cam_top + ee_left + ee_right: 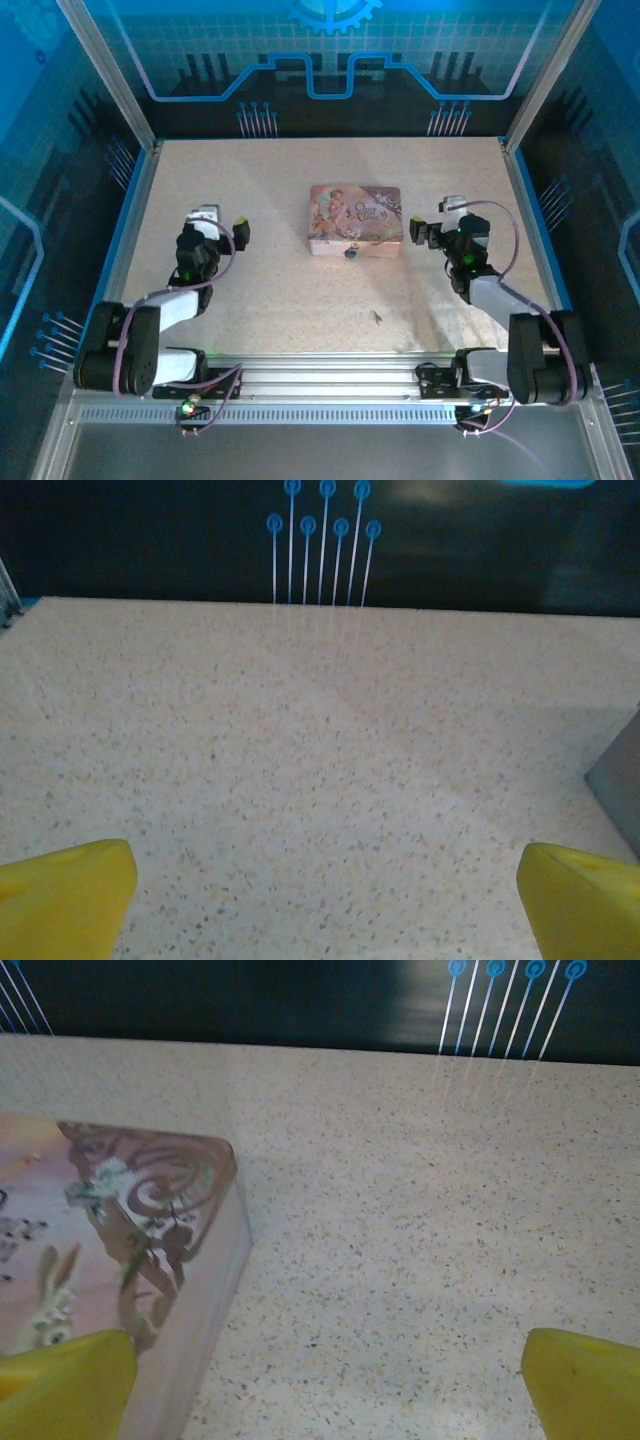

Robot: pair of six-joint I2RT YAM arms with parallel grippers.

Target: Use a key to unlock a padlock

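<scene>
The tiny bluish padlock [351, 251] hangs at the middle of the front wall of a pink illustrated tin [355, 218]. The key [377, 317], a thin dark sliver, lies on the table nearer the arms, a little right of the padlock. My left gripper [224, 222] is open, well left of the tin, over bare table [325, 900]. My right gripper [435, 218] is open just right of the tin. In the right wrist view [325, 1385] the tin's corner [110, 1230] sits beside the left fingertip [65, 1380]. Nothing is between either pair of fingers.
The speckled beige table [280, 290] is ringed by blue-lit walls and metal posts. A metal rail [320, 375] runs along the near edge between the arm bases. A grey edge [620, 790] cuts into the right side of the left wrist view.
</scene>
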